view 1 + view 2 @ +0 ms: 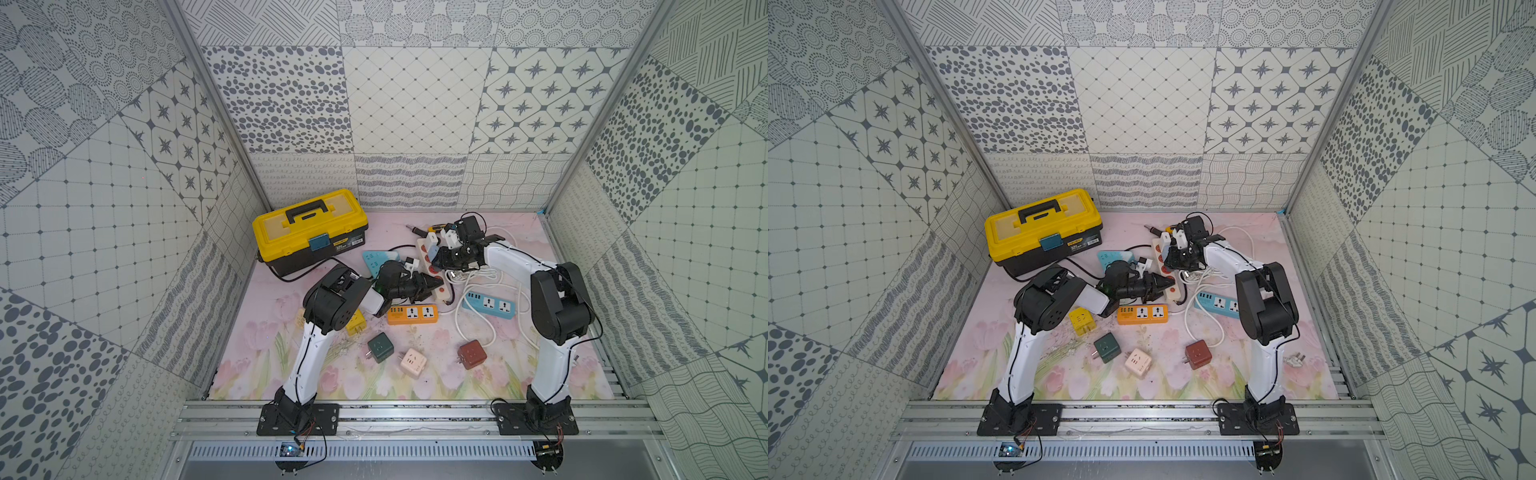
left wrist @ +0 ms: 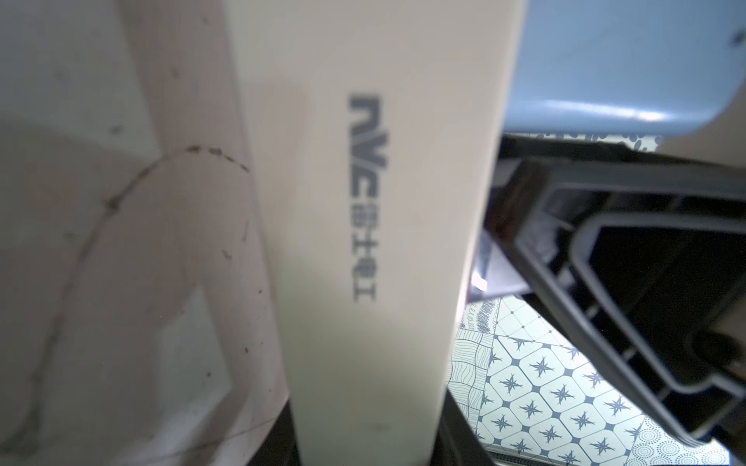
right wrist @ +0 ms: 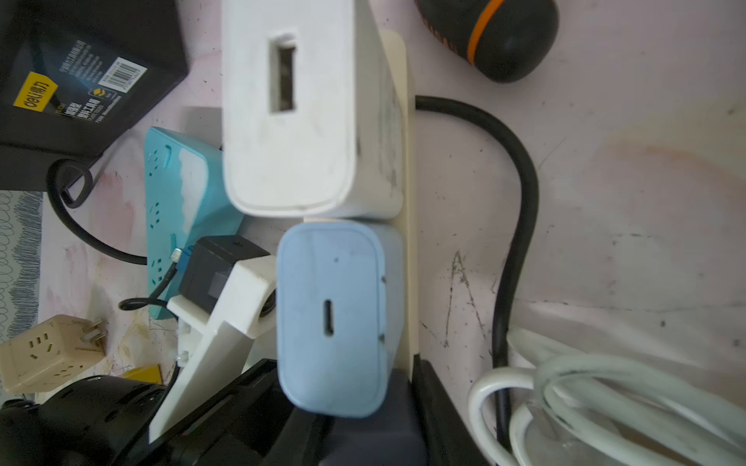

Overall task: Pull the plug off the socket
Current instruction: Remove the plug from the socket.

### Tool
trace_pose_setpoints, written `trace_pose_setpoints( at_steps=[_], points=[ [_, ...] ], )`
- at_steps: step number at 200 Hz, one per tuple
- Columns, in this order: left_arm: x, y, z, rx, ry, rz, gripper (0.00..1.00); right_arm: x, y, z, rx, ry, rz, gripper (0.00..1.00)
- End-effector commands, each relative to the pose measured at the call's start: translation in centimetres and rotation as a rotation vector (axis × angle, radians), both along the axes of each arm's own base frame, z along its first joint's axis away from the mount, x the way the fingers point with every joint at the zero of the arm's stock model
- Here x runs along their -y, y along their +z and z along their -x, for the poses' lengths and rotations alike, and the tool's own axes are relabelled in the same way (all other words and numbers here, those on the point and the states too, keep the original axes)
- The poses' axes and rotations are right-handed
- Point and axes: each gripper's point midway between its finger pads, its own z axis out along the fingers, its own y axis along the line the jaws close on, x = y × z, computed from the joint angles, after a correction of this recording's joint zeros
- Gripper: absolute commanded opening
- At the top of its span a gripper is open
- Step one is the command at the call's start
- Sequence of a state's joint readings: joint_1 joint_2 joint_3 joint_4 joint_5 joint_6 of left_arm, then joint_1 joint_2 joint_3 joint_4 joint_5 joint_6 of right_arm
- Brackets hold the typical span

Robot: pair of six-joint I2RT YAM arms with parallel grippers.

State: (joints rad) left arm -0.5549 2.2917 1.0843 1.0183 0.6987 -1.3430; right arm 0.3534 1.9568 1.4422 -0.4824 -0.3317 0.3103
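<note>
The light-blue plug (image 3: 331, 318) sits pushed into the cream power strip (image 2: 363, 242), just beside a white charger (image 3: 290, 113) on the same strip. The strip lies on the flowered bench (image 1: 374, 386), near the yellow toolbox (image 1: 309, 232). The right hand (image 1: 439, 257) is pressed in on the light-blue plug, pinching its sides. The left hand (image 1: 435, 286) clamps the strip's near end, and in the left wrist view the strip body runs between its jaws.

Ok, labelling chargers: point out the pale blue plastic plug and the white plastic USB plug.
Pale blue plug (image 3: 331, 274): right wrist view, end face.
White USB plug (image 3: 298, 153): right wrist view, end face.
</note>
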Motion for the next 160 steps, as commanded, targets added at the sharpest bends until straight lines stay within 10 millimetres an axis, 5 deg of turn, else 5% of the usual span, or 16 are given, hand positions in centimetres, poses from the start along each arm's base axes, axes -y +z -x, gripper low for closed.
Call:
trace_pose_setpoints(
  at_steps=[1,49,91,125,140,160],
  points=[
    [-2.9,-7.8,0.6,-0.294,0.146,-0.204,0.00,-0.4,7.8,-2.2,0.241,-0.010,-0.025,0.00],
    [-3.5,-9.0,1.0,-0.324,0.154,-0.257,0.00,1.6,7.2,-1.2,0.300,0.007,0.267,0.00],
    [-4.4,-10.3,1.3,-0.334,0.168,-0.324,0.00,2.4,9.0,-1.4,0.180,-0.091,-0.008,0.00],
    [-4.8,-11.1,1.3,-0.348,0.174,-0.363,0.00,-0.3,10.1,-0.3,0.200,-0.050,-0.010,0.00],
    [-4.7,-11.3,1.3,-0.355,0.175,-0.360,0.00,-1.6,9.1,0.6,0.225,0.004,0.143,0.00],
    [-4.9,-11.5,1.4,-0.363,0.181,-0.371,0.00,-0.9,8.2,0.8,0.231,-0.010,0.250,0.00]
  ],
)
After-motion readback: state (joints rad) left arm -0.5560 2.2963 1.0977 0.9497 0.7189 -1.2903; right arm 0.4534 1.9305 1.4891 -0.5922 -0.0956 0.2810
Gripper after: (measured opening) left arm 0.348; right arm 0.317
